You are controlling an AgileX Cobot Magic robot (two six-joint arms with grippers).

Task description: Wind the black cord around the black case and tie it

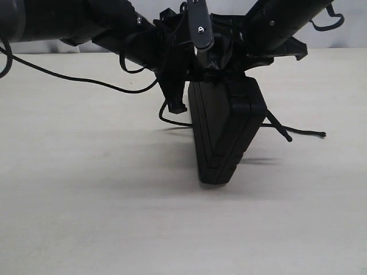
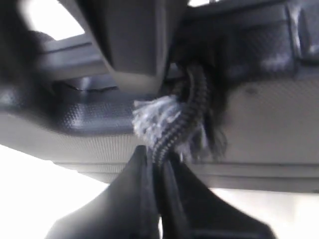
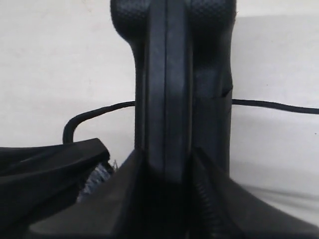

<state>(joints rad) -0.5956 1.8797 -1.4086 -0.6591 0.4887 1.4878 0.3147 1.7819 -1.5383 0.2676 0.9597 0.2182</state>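
The black case (image 1: 225, 130) stands on its narrow edge on the table, top tilted toward the right. My right gripper (image 3: 167, 164) is closing on the case (image 3: 169, 79), its fingers astride the upper edge. At the case's top left corner my left gripper (image 2: 158, 155) is shut on the black cord (image 2: 179, 122), just below its frayed whitish tip. Cord (image 1: 307, 132) trails on the table to the right of the case and loops out on its left (image 1: 172, 121). In the right wrist view the cord (image 3: 279, 105) shows on both sides of the case.
Both black arms crowd together above the case at the top of the exterior view. A thin smooth arm cable (image 1: 74, 77) droops from the left arm over the pale table (image 1: 86, 200).
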